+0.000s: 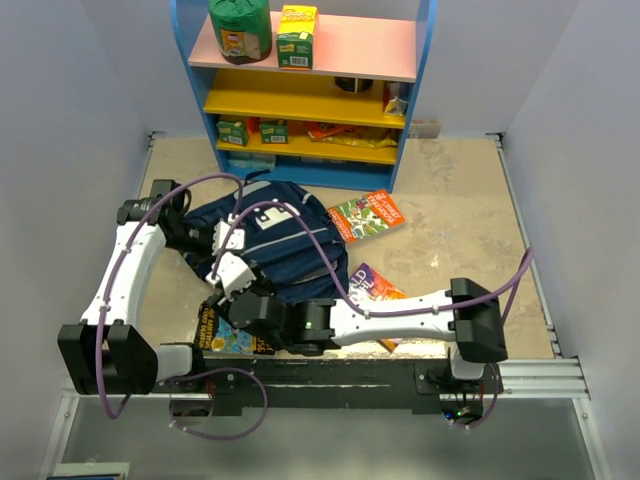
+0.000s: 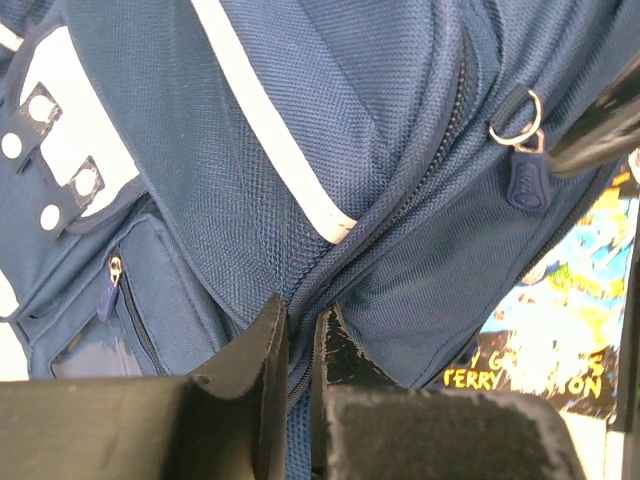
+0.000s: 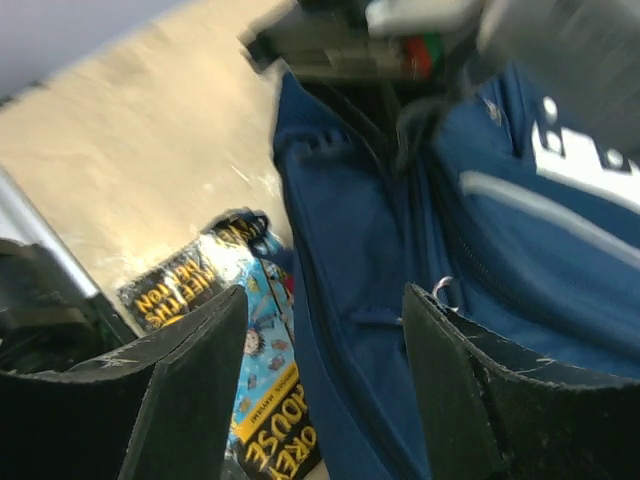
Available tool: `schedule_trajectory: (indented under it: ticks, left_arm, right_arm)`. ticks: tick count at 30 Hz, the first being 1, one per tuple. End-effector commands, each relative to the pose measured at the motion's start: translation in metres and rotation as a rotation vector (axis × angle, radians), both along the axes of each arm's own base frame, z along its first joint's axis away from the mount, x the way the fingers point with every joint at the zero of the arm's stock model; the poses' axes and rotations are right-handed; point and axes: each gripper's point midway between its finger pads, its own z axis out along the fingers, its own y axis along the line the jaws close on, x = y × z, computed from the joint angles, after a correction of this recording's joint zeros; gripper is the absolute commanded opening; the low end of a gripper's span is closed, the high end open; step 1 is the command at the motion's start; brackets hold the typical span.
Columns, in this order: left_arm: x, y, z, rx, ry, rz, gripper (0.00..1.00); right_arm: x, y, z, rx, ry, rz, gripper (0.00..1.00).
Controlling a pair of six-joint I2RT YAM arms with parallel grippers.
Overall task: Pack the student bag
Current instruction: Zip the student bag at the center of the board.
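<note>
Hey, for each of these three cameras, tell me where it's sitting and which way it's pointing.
Top external: above and behind the arm bases, looking down on the table, student bag and shelf; both arms show.
Left wrist: on the left arm, pressed close to the bag; left gripper pinches its fabric.
Right wrist: low beside the bag, looking along it; right gripper open.
Shared: both wrist views show the bag's zipper ring and the yellow-lettered book.

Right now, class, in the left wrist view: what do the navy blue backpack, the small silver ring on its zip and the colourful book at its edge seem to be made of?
Navy blue backpack: woven synthetic cloth, probably nylon, matt; a fine grid weave shows.
Small silver ring: likely metal; thin, with bright glints.
Colourful book: printed paper or card cover, probably glossy; light washes it out.
</note>
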Motion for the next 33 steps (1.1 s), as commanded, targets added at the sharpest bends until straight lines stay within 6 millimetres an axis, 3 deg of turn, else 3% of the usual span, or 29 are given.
schedule_trajectory:
  ticks: [1,3,7,14,22,25,33]
  left_arm:
    - [0.011,-0.024,0.041,-0.185,-0.04,0.064,0.0]
    - [0.013,-0.026,0.04,-0.206,-0.042,0.075,0.0]
    - [0.009,-0.029,0.042,-0.223,-0.061,0.055,0.0]
    - [-0.007,-0.028,0.039,-0.198,-0.033,0.013,0.0]
    - [-0.023,-0.028,0.031,-0.194,-0.002,-0.015,0.0]
    - [-0.025,-0.029,0.031,-0.198,0.0,-0.017,0.0]
    - [-0.033,-0.028,0.024,-0.178,-0.01,-0.032,0.0]
  right_arm:
    - [0.01,-0.017,0.012,0.126,0.173,-0.278,0.65]
    - [0.003,-0.024,-0.003,0.15,0.271,-0.345,0.65]
    - [-0.005,-0.02,-0.011,0.266,0.365,-0.382,0.65]
    - [0.005,-0.024,-0.013,0.358,0.376,-0.466,0.63]
    - [0.027,-0.047,-0.012,0.429,0.308,-0.597,0.52]
    - [0.035,-0.046,-0.022,0.407,0.3,-0.634,0.49]
    - [0.047,-0.046,-0.016,0.402,0.218,-0.7,0.41]
